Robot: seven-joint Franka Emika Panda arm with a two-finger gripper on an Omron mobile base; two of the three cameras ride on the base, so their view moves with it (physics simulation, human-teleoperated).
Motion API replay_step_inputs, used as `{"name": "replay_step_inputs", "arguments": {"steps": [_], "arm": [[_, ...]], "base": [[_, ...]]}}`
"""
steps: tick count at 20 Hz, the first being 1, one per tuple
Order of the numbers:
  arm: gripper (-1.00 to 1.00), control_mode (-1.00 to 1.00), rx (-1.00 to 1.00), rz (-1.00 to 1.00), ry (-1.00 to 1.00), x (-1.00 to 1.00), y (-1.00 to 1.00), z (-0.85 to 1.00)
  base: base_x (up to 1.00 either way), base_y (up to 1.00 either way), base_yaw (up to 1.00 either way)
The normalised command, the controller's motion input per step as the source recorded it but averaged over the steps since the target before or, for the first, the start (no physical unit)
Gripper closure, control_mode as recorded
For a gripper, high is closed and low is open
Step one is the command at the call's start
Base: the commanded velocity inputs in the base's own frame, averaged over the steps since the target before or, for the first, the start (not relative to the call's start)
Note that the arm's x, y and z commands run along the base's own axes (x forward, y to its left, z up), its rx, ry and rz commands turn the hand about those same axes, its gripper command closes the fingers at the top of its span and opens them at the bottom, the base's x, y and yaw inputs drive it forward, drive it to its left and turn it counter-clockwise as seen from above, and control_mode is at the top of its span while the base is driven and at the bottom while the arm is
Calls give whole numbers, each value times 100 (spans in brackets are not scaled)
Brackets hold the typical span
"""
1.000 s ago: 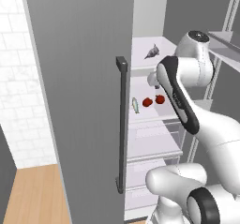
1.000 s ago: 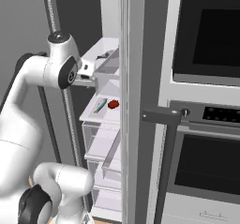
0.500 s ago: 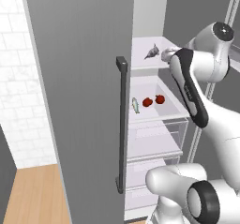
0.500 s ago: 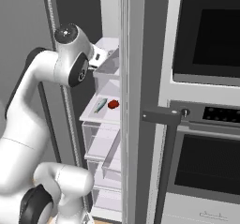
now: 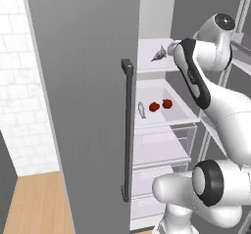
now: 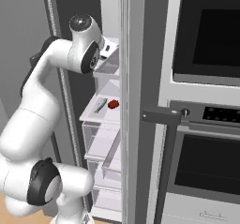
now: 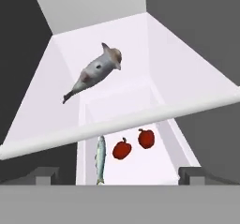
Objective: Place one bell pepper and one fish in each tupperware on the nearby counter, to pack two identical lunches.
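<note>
Hovering wide open and empty, the gripper (image 7: 117, 174) faces a darker triangular fish (image 7: 93, 72) on a smooth white shelf (image 7: 117, 122); below lie a slim pale fish (image 7: 100, 158) and two glossy red peppers (image 7: 122, 149).

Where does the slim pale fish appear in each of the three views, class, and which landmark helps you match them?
Left base view: slim fish at centre, on the middle fridge shelf, left of two peppers.
Right base view: left of centre, beside a pepper.
Hand view: bottom centre, left of both peppers.
Shared landmark: the red peppers.
</note>
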Motion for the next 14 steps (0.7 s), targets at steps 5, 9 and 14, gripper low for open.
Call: {"name": "replay_step_inputs", "arguments": {"steps": [5, 9, 14], "arm": [[-100, -100, 0, 0, 0, 99, 0, 0], [-100, -100, 0, 0, 3, 97, 0, 0], [-100, -100, 0, 0, 9, 78, 0, -13]], "base": [[0, 0, 0], [0, 0, 0], [0, 0, 0]]}}
